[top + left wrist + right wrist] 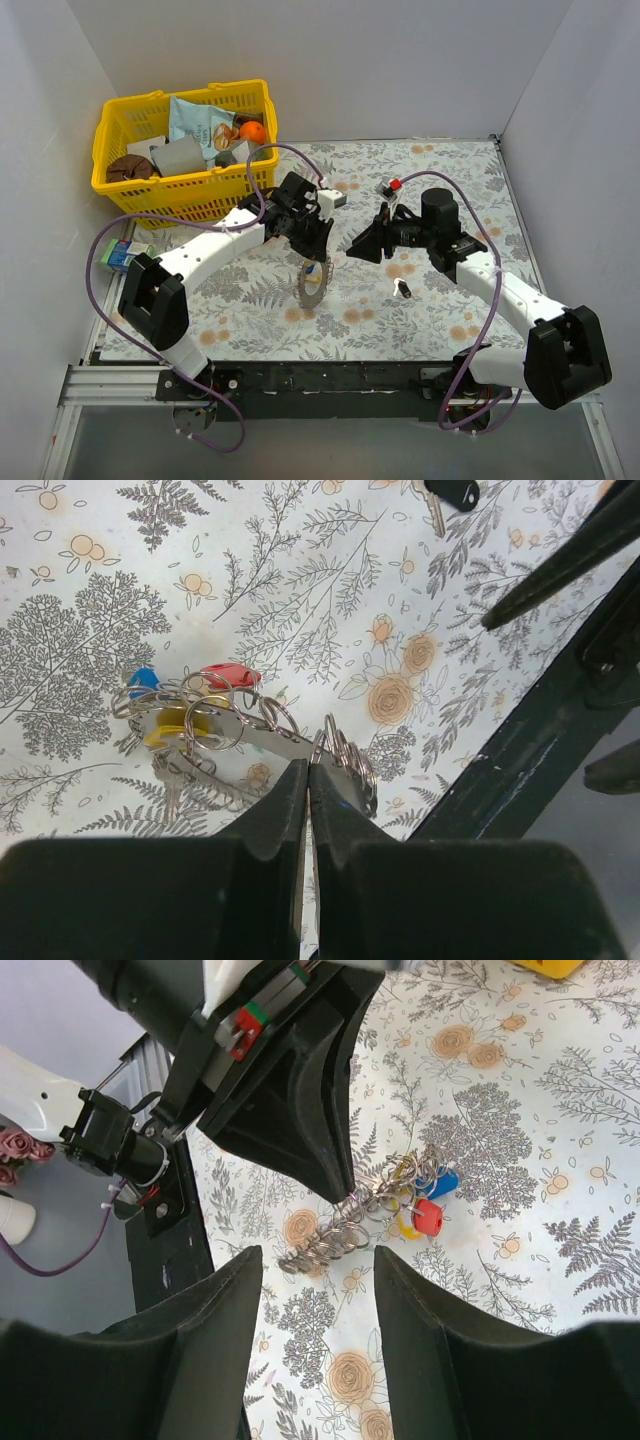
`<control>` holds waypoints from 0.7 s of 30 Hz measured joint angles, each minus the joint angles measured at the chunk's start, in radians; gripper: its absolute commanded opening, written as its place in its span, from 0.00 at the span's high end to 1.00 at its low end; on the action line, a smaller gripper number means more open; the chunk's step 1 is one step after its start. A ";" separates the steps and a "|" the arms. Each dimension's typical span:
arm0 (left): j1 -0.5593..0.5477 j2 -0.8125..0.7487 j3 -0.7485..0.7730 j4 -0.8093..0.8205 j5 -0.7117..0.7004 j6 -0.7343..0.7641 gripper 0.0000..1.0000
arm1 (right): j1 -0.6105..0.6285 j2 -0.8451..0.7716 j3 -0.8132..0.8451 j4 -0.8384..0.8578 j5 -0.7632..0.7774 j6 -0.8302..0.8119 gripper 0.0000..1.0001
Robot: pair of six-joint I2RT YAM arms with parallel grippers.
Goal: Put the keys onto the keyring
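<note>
My left gripper (315,243) is shut on the rim of the keyring (313,283), a silver ring fringed with small rings, and holds it edge-up over the floral mat. In the left wrist view the keyring (260,735) carries a red key (230,673), a blue key (143,677) and a yellow key (165,730). The right wrist view shows the keyring (345,1232) with the red key (428,1217) too. A dark key (403,288) lies loose on the mat; it also shows in the left wrist view (450,492). My right gripper (360,245) is open and empty, just right of the keyring.
A yellow basket (105,150) full of odds and ends stands at the back left. A small carton (125,255) lies at the mat's left edge. A small white piece with a red button (392,186) sits behind the right gripper. White walls enclose the table.
</note>
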 measured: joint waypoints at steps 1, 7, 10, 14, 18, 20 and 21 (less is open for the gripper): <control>-0.006 0.000 0.000 0.000 -0.010 0.006 1.00 | 0.000 0.007 0.000 0.002 -0.005 -0.004 0.46; -0.052 0.000 0.000 0.000 -0.060 0.057 1.00 | -0.001 0.056 0.000 0.004 -0.058 -0.042 0.38; -0.064 -0.004 -0.003 0.008 -0.064 0.084 1.00 | -0.001 0.057 0.002 -0.002 -0.067 -0.079 0.38; -0.067 -0.035 -0.027 0.035 -0.060 0.118 1.00 | -0.001 0.057 0.002 0.002 -0.072 -0.109 0.41; -0.066 -0.074 -0.049 0.054 -0.044 0.143 1.00 | -0.001 0.058 -0.029 0.076 -0.082 -0.085 0.44; -0.067 -0.085 -0.053 0.061 -0.036 0.152 1.00 | 0.000 0.066 -0.064 0.134 -0.085 -0.058 0.44; -0.067 -0.088 -0.054 0.065 -0.032 0.154 1.00 | 0.000 0.069 -0.076 0.153 -0.085 -0.050 0.45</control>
